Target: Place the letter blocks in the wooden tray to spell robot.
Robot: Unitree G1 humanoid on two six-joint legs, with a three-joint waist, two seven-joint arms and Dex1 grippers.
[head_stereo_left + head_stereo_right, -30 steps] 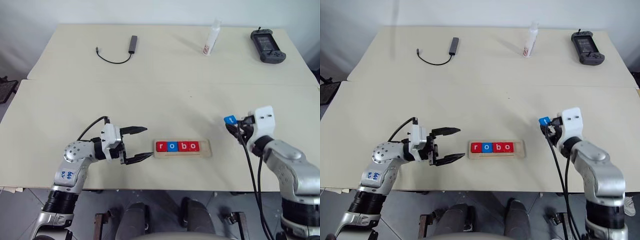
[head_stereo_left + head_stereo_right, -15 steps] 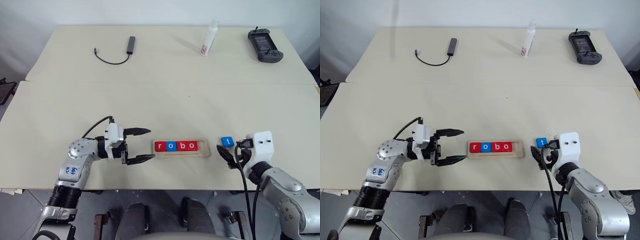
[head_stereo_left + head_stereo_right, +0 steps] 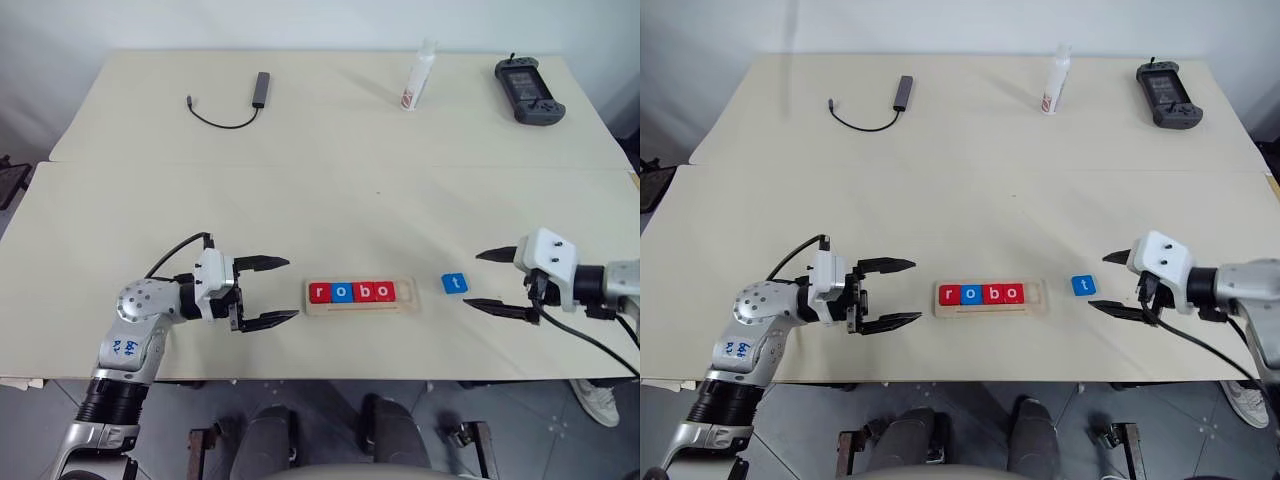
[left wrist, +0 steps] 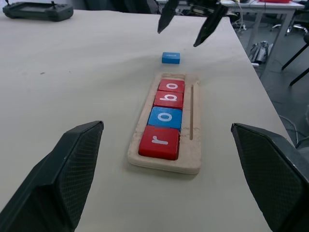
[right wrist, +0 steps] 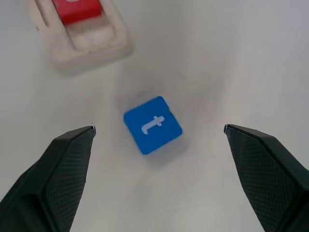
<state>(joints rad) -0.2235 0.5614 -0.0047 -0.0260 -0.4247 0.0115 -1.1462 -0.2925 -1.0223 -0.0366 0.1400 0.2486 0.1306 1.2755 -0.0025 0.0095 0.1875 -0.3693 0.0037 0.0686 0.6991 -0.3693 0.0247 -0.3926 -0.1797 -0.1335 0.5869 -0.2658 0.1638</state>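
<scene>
The tray (image 3: pixel 362 296) lies on the worktop (image 3: pixel 330 190) holding four blocks (image 3: pixel 352 292) reading r, o, b, o. The blue t block (image 3: pixel 455 283) lies flat just right of it. The right pincer (image 3: pixel 497 281) gapes wide beside the t; the left pincer (image 3: pixel 272 291) stands wide, empty, left of the tray.

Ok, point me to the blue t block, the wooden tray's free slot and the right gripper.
blue t block (image 3: pixel 455 283), left eye view, on its top face.
wooden tray (image 3: pixel 408 292), left eye view, on the bare slot at its right end.
right gripper (image 3: pixel 486 281), left eye view, midway between its open fingertips.
</scene>
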